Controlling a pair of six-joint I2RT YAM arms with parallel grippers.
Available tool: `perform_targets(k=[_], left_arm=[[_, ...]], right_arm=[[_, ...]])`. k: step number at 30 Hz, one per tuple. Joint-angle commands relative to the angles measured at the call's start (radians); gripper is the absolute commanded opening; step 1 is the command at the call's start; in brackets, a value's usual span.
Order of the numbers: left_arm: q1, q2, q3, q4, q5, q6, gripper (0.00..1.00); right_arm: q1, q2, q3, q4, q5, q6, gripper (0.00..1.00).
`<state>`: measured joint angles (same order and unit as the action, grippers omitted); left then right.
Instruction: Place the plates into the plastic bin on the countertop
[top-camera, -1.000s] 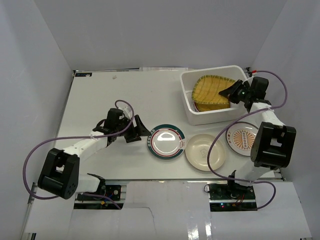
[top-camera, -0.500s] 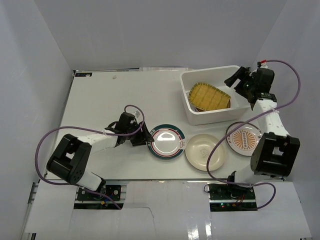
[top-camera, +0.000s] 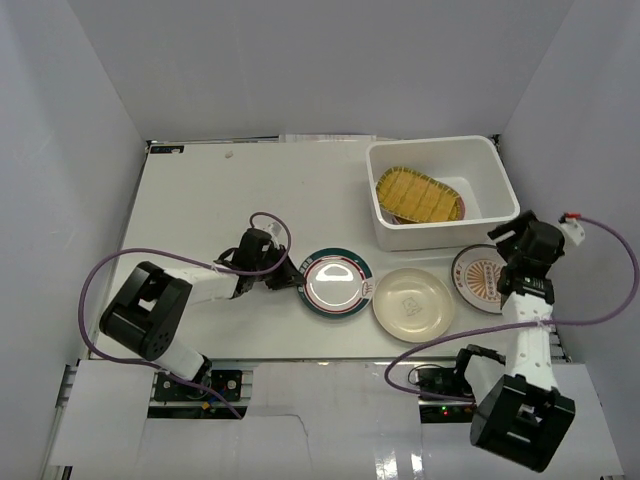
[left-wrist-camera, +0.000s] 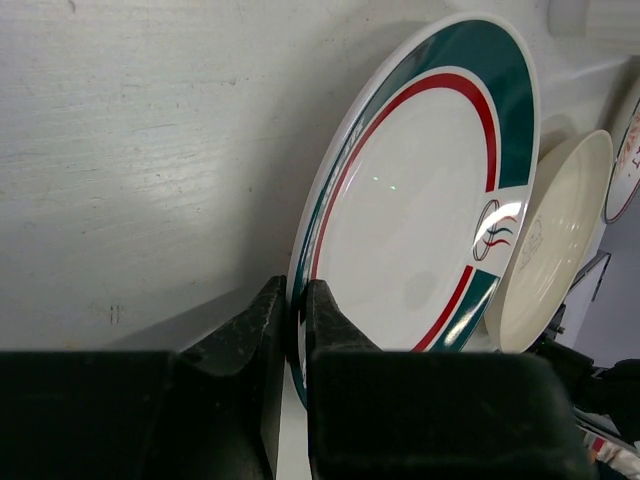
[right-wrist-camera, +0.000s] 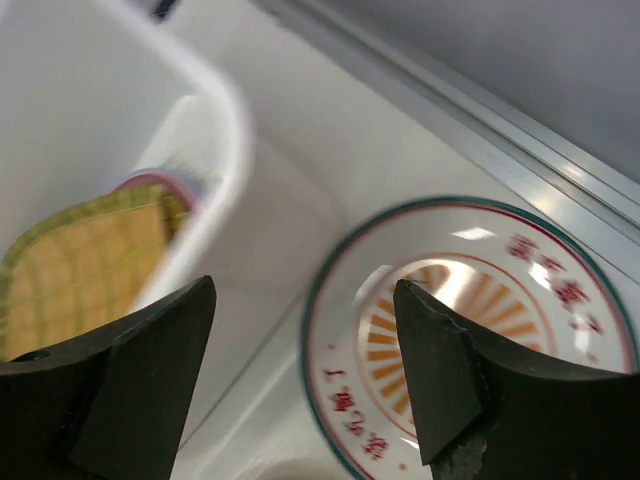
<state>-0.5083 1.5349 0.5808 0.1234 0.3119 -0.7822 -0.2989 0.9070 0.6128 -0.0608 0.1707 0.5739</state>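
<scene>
My left gripper (top-camera: 287, 279) (left-wrist-camera: 297, 310) is shut on the left rim of the green-rimmed white plate (top-camera: 336, 285) (left-wrist-camera: 420, 220), which lies on the countertop (top-camera: 220, 200). To its right lie a cream plate (top-camera: 412, 304) (left-wrist-camera: 555, 240) and the orange-sunburst plate (top-camera: 480, 278) (right-wrist-camera: 470, 310). My right gripper (top-camera: 503, 240) (right-wrist-camera: 302, 295) hangs open high above the sunburst plate's back part, touching nothing. The plastic bin (top-camera: 495, 178) (right-wrist-camera: 215, 150) at the back right holds the yellow ribbed plate (top-camera: 418, 195) (right-wrist-camera: 80, 270) lying over a pink one (right-wrist-camera: 160, 182).
Pale walls enclose the countertop on three sides. The bin's front wall stands right behind the sunburst plate. A metal rail (right-wrist-camera: 480, 140) runs along the counter's right edge. Purple cables loop from both arms near the front edge.
The left gripper slid up to the green-rimmed plate and closed on its rim. The right gripper let go of the yellow plate in the bin, drew back and came over the sunburst plate, open.
</scene>
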Motion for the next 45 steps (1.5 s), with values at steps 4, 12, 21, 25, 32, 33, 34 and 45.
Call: perform_targets(k=[4,12,21,25,32,33,34,45], left_arm=[[-0.007,-0.002,-0.032,0.035,-0.007,0.011,0.00],[-0.007,-0.154,-0.085,0.038,-0.057,-0.008,0.00],[-0.009,-0.318,-0.127,-0.010,-0.077,-0.035,0.00],[-0.009,-0.378,-0.118,-0.030,-0.048,-0.051,0.00],[-0.007,-0.424,-0.096,-0.048,-0.042,-0.060,0.00],[-0.007,-0.430,-0.092,-0.050,-0.039,-0.064,0.00],[-0.007,-0.435,-0.090,-0.051,-0.036,-0.065,0.00],[-0.007,-0.509,-0.067,-0.079,0.030,-0.075,0.00]], right_arm=[[-0.259,-0.083,-0.176,-0.109,0.029,0.121,0.89],[-0.333,-0.017,-0.232,-0.134,-0.014,0.127,0.90],[-0.359,0.073,-0.312,-0.073,-0.112,0.172,0.84],[-0.362,0.086,-0.320,-0.056,-0.132,0.156,0.85],[-0.364,-0.077,-0.248,-0.117,-0.106,0.084,0.98],[-0.364,-0.089,-0.243,-0.123,-0.094,0.084,0.98],[-0.364,-0.095,-0.243,-0.132,-0.088,0.089,0.98],[-0.411,-0.171,-0.318,-0.186,-0.003,0.136,1.00]])
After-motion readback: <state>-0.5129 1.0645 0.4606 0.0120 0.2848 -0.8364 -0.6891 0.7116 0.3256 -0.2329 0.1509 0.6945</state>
